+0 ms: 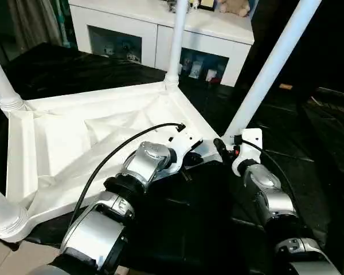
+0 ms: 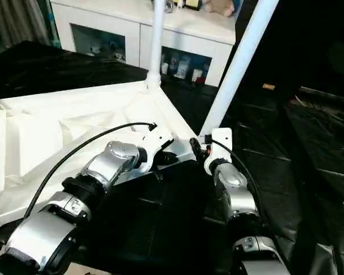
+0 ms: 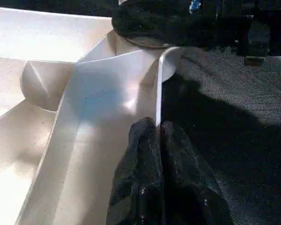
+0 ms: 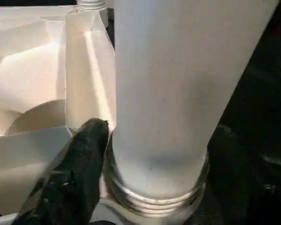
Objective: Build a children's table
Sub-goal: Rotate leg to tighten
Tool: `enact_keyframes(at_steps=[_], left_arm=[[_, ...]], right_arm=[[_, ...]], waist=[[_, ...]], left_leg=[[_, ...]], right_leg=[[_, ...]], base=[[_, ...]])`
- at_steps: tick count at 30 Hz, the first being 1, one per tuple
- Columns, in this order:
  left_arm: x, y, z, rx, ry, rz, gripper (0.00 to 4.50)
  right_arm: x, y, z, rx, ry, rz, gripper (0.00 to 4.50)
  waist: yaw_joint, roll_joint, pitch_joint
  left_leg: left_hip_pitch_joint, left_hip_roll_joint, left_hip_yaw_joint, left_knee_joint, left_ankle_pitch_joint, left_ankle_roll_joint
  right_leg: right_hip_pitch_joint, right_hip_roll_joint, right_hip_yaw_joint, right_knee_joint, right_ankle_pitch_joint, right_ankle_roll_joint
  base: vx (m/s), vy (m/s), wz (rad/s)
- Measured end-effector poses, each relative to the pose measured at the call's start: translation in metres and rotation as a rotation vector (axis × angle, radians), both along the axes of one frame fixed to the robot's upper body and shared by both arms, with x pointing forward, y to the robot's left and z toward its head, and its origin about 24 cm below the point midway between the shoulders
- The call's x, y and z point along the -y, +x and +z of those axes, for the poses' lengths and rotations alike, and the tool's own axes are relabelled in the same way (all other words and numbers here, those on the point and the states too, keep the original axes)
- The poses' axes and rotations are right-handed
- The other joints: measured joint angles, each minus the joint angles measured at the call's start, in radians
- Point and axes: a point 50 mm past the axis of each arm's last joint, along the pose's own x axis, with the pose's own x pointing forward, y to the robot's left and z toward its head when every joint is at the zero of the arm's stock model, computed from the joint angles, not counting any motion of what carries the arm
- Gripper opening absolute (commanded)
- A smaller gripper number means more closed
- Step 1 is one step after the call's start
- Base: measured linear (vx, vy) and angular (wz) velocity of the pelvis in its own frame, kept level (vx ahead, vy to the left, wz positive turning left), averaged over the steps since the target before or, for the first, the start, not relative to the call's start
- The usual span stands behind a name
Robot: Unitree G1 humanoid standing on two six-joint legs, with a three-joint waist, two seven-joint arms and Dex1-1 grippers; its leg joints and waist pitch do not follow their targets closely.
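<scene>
Tabletop (image 1: 92,143) laid upside down on black sheeting (image 1: 309,143), legs raised.
Its near rim is pinched by the left gripper (image 3: 158,136); the corner leg (image 4: 164,93) is clasped by the right gripper (image 4: 150,154).

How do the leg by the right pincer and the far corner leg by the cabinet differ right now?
The near leg leans away to the right; the far leg stands nearly straight up. The near leg has the right pincer around its base, threads showing above the socket; the far leg stands free. Both are white tapered tubes in corners of the upturned tabletop.
</scene>
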Motion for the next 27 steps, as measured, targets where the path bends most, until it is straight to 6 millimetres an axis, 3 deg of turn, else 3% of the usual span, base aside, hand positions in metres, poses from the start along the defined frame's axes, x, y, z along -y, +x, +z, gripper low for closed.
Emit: enact_keyframes(at_steps=[4,8,14,19,27], left_arm=[[-0.002,0.001,0.000,0.005,0.002,0.002,0.00],[-0.010,0.001,0.002,0.005,0.002,-0.035,0.00],[-0.035,-0.009,0.004,-0.016,-0.017,-0.215,0.00],[-0.049,-0.021,0.007,-0.052,-0.013,-0.352,0.00],[-0.055,-0.029,0.008,-0.090,-0.019,-0.415,0.00]], right_arm=[[0.001,0.000,0.000,0.005,0.006,0.009,3.72],[0.017,-0.005,0.002,-0.009,-0.018,0.168,3.72],[0.047,-0.028,0.009,-0.029,-0.106,0.474,3.72],[0.049,-0.041,0.014,-0.058,-0.121,0.677,3.72],[0.050,-0.050,0.019,-0.100,-0.120,0.811,3.72]], waist=[[-0.004,0.000,0.000],[-0.012,-0.002,0.001],[-0.002,-0.001,0.001],[0.000,-0.002,0.002],[0.013,-0.003,0.002]], left_leg=[[0.000,0.000,0.000,0.001,0.000,0.000],[-0.002,0.001,0.000,-0.001,0.000,0.000],[-0.001,0.003,0.000,-0.007,0.002,0.003],[-0.002,0.003,0.000,-0.007,0.001,0.001],[-0.001,0.003,0.000,-0.007,0.001,0.001]], right_leg=[[0.000,0.000,0.000,0.000,0.000,0.001],[-0.001,0.001,-0.001,0.000,0.000,0.001],[-0.002,0.002,-0.003,-0.001,-0.002,0.000],[-0.002,0.002,-0.002,-0.001,-0.003,0.000],[-0.002,0.002,-0.003,-0.001,-0.003,0.000]], base=[[0.000,0.000,0.00],[0.000,0.000,0.00],[0.000,0.000,0.00],[0.000,0.000,0.00],[0.000,0.000,0.00]])
